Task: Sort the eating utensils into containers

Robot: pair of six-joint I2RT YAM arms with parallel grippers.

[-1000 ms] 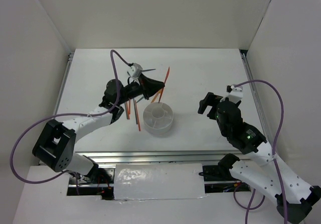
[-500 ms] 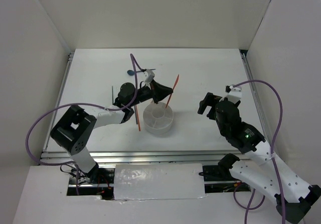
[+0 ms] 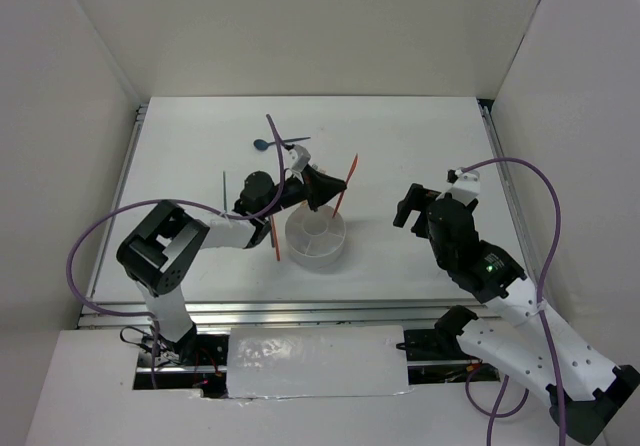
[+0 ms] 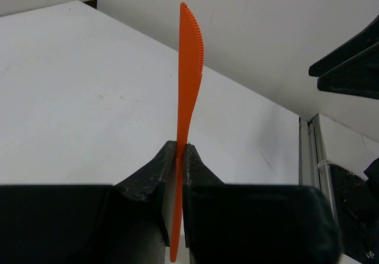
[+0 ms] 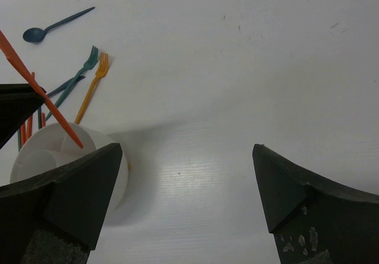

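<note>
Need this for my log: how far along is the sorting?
Barely begun. The white holder looks empty. The left claw grips an orange knife near its rim. Left on the table: blue spoon, teal fork, orange fork, orange sticks.

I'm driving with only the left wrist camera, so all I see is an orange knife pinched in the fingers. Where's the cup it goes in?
Observer: The white holder stands by the orange knife; the knife's lower tip is at its far rim.
Operator: Is the other arm in the way?
Observer: No. The right gripper is open and empty, off to the holder's right.
Operator: What else needs sorting?
Observer: A blue spoon, a teal fork and an orange fork lie on the table beyond the holder.
</note>
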